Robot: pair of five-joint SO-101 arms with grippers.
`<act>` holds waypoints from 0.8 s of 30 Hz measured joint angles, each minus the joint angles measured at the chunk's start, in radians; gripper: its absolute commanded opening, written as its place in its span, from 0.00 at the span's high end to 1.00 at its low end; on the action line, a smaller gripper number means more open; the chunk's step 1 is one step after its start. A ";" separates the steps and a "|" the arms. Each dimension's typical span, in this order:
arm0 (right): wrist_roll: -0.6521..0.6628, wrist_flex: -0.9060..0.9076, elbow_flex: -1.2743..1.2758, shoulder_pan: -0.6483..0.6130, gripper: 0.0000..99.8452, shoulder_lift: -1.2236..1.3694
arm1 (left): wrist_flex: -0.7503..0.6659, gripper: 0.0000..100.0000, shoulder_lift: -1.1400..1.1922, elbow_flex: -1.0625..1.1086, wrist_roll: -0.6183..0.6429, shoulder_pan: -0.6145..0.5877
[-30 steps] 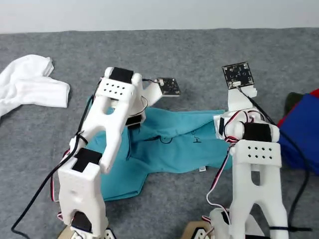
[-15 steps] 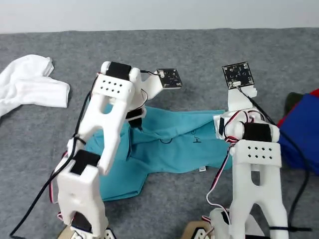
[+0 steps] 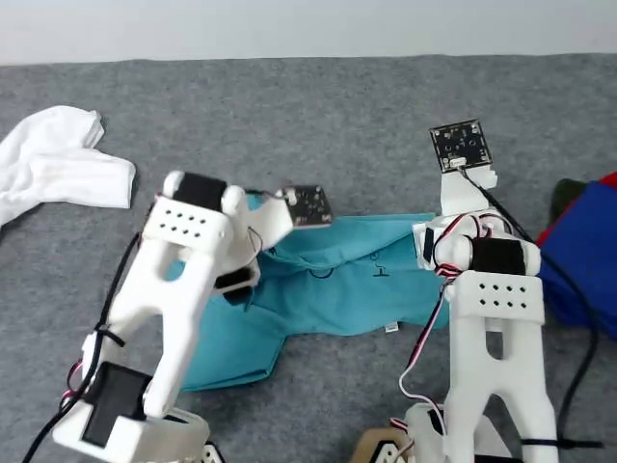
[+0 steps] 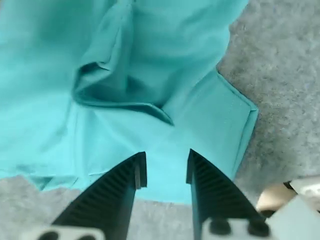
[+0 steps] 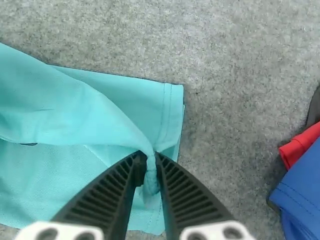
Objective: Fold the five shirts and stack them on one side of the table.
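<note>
teal shirt: It lies spread out in the middle of the table between the two arms. The cloth is soft and thin, with bumpy folds across it. One sleeve has a neat sewn edge.
left gripper: Its two black ridged fingers are spread apart with a gap between them. Nothing sits in the gap. It hangs over a flat part of the teal shirt, near a deep crease (I cannot tell if the tips touch the cloth).
right gripper: Its black ridged fingers are pressed together on a small pinch of teal cloth, close to the sleeve's sewn edge. The cloth pulls up into a ridge that runs to the fingers.
white shirt: It lies in a soft, puffy heap at the far edge on the left arm's side, well apart from the teal one.
blue shirt: It lies at the edge on the right arm's side, smooth and flat.
red shirt: A bit of it peeks out right beside the blue shirt.
dark cloth: A small dark green lump lies by the blue shirt.
table: It is covered in rough, speckled grey felt.
</note>
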 measured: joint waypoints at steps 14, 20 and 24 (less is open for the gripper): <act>0.000 0.000 0.000 0.000 0.99 -0.002 | -0.324 0.86 0.000 0.261 0.054 0.000; 0.000 0.000 0.000 0.000 0.99 -0.002 | -0.384 0.86 -0.002 0.298 0.054 0.000; 0.000 0.000 0.000 0.000 0.99 -0.002 | -0.410 0.86 -0.002 0.342 0.054 0.000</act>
